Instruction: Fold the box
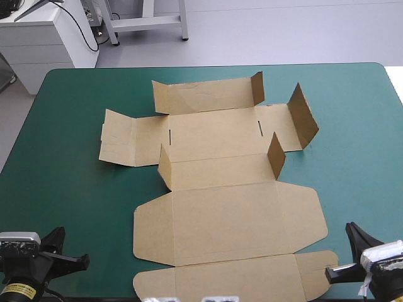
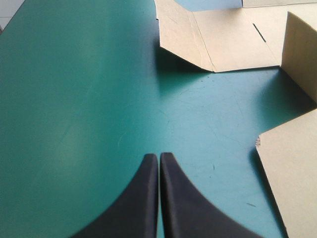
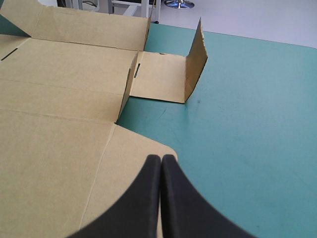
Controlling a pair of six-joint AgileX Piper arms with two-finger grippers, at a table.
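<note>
Two grippers sit at the table's near corners, both clenched on nothing, each pair of black fingers meeting in one pointed arch. The left gripper point(image 1: 80, 258) is over bare teal-green cover point(image 1: 69, 138), left of the box point(image 1: 227, 189) and apart from it. Its wrist view shows only cover under the tip, with board ahead and off to one side. The right gripper point(image 1: 332, 271) is by the box's near right end. In its wrist view the tip lies over a rounded corner of board, not touching it. The box is an unfolded brown sheet spread across the middle of the table, running from past mid-table down to the near edge. Its far wall point(image 1: 204, 95) is tilted up, with a small tab standing at its right end. The right flap point(image 1: 303, 116) stands nearly upright, while the left flap point(image 1: 119, 146) lies almost flat. Two short slits mark the base panel between them. Nearer, a narrow strip point(image 1: 220, 171) has a tab upright at each end. The lid point(image 1: 227, 220), wide with cut corners, lies flat, and a last strip nearer still reaches the near edge.
</note>
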